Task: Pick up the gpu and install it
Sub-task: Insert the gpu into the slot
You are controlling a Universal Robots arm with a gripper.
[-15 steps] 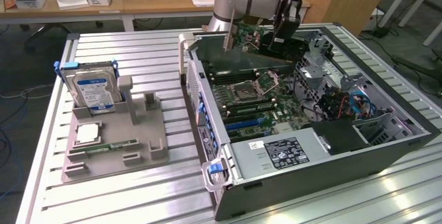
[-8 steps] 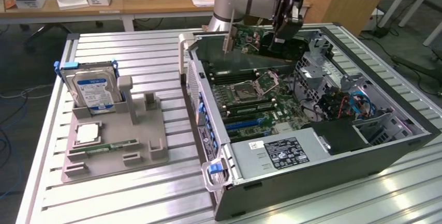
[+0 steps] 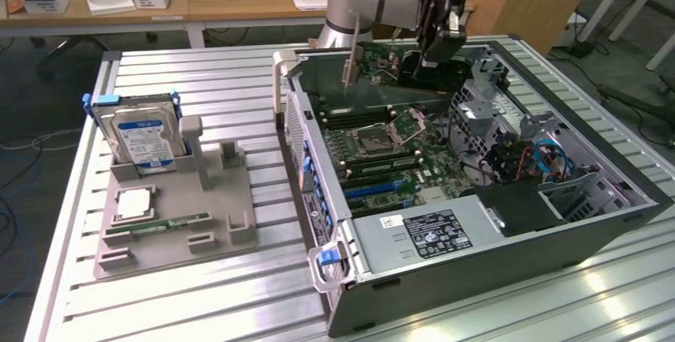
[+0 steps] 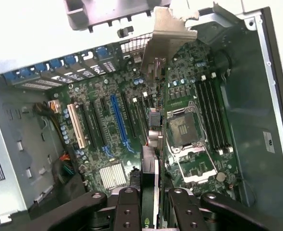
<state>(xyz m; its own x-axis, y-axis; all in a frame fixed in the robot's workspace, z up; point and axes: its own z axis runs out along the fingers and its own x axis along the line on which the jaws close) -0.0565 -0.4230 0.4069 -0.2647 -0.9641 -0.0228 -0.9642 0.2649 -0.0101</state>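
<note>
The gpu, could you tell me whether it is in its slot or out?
Out: the gripper holds the gpu on edge above the motherboard, clear of its slots.

Exterior view: raised position off the arm, mid-range, looking obliquely down across the slatted table point(image 3: 211, 295) into the open computer case point(image 3: 590, 231), with the parts tray point(image 3: 174, 227) at the exterior view's left and a desk point(image 3: 253, 6) behind. Wrist view: set above the gripper point(image 4: 151, 197), close-range, sighting down past its fingers clamped on the gpu point(image 4: 166, 38) onto the motherboard point(image 4: 107, 120). Shared field: the case interior, namely the motherboard, CPU socket point(image 4: 184, 127) and the gripped gpu.
</note>
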